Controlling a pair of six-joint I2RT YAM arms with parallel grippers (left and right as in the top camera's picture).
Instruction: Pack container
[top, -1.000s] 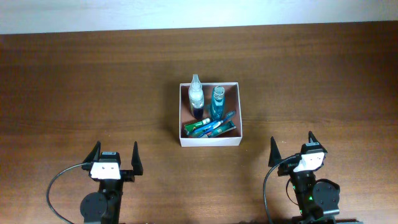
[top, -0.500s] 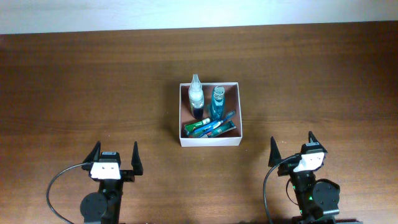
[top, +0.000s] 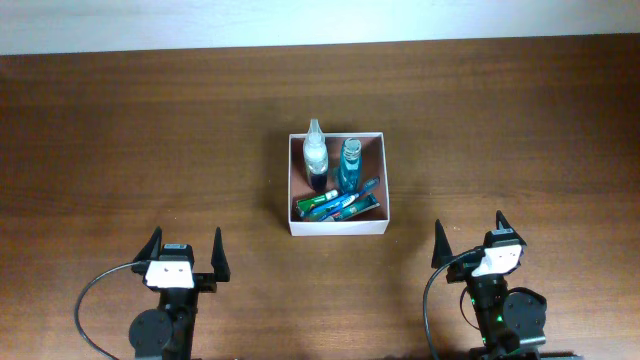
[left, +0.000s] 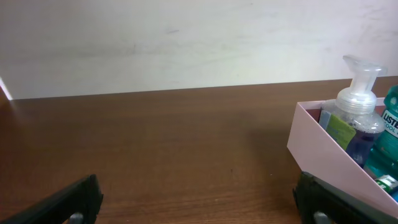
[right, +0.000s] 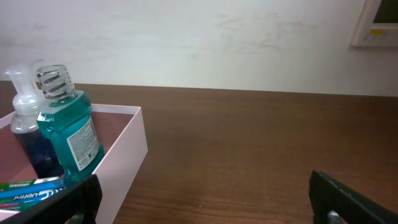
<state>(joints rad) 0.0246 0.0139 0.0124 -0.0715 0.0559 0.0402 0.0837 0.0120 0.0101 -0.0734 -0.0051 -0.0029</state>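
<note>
Container (top: 337, 229): a square, white-walled box that stood near the centre of the table (top: 120, 130), well clear of all four edges.
Upright contents: a clear pump bottle (top: 316, 155) and a teal mouthwash bottle (top: 350, 165) stood side by side against the container's far wall.
Flat contents: several blue and green tubes (top: 340, 205) lay crosswise along the near wall, in front of the two bottles.
Reason for arrangement (judged): the tall items stood at the back, probably so that the front of the floor stayed free for long items, which fit only when lying down.
Left gripper (top: 187, 240): sat close to the table's near edge, toward the near-left corner, with its jaws spread fully apart and nothing between them.
Right gripper (top: 469, 232): sat close to the near edge, toward the near-right corner, likewise wide open and empty.
Reason for gripper pose (judged): both looked like a parked, ready posture, with neither reaching toward the box.
Container relative to left gripper: ahead and to its right, well apart. In the left wrist view the box's left wall and both bottles showed at the right of the picture, beyond the right finger.
Container relative to right gripper: ahead and to its left, well apart. In the right wrist view the box filled the left of the picture.
Table surface: no loose item showed outside the box.
Task state (judged): the packing appeared complete, or no further item was at hand.
</note>
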